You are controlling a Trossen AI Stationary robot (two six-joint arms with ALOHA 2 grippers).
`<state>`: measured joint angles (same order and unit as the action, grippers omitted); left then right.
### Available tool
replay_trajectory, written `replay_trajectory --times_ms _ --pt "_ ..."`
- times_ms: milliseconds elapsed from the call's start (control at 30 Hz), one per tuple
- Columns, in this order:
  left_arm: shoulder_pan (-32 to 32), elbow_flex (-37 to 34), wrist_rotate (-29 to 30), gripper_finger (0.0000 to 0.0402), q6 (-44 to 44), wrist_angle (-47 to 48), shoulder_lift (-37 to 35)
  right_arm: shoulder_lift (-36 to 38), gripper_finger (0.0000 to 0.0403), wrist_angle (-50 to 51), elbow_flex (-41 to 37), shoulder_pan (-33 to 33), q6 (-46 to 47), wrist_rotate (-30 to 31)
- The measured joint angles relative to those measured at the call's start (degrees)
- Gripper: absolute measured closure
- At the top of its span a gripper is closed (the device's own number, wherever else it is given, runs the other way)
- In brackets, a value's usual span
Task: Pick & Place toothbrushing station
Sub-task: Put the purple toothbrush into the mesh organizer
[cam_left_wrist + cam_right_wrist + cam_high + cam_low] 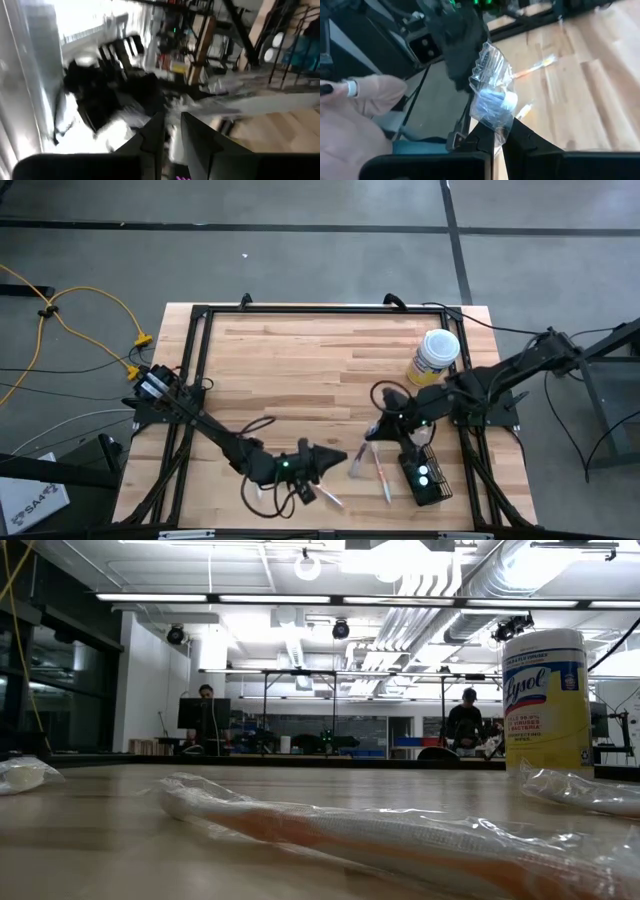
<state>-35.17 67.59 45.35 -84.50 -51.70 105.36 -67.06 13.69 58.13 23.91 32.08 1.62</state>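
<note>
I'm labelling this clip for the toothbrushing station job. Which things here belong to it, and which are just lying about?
Job:
- black mesh basket
- wrapped toothbrushes beside it
- clear packet pinched in the right gripper
- left gripper, near the table's front edge

Lying about:
- yellow Lysol canister
- yellow cable on the floor

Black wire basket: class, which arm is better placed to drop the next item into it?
Probably the right. Its gripper already pinches a clear-wrapped packet and hangs beside the black wire basket. The left gripper sits farther away, near the table's front middle.
</note>
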Motion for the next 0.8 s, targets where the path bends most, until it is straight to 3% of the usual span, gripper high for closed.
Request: replay_trajectory --times_ms 167,633,800 --pt "1.10 0.00 4.95 0.0344 9.45 2.07 0.00 2.80 0.0395 3.85 0.00 -2.45 -2.66 0.01" --pt "1.69 0.00 11.94 0.0367 35.46 10.75 -0.44 11.54 0.0395 13.05 0.00 -9.02 -9.82 1.48" --pt "1.69 -0.02 7.11 0.0369 47.70 17.28 -0.95 15.61 0.0395 15.23 0.00 -10.22 -11.67 1.48"
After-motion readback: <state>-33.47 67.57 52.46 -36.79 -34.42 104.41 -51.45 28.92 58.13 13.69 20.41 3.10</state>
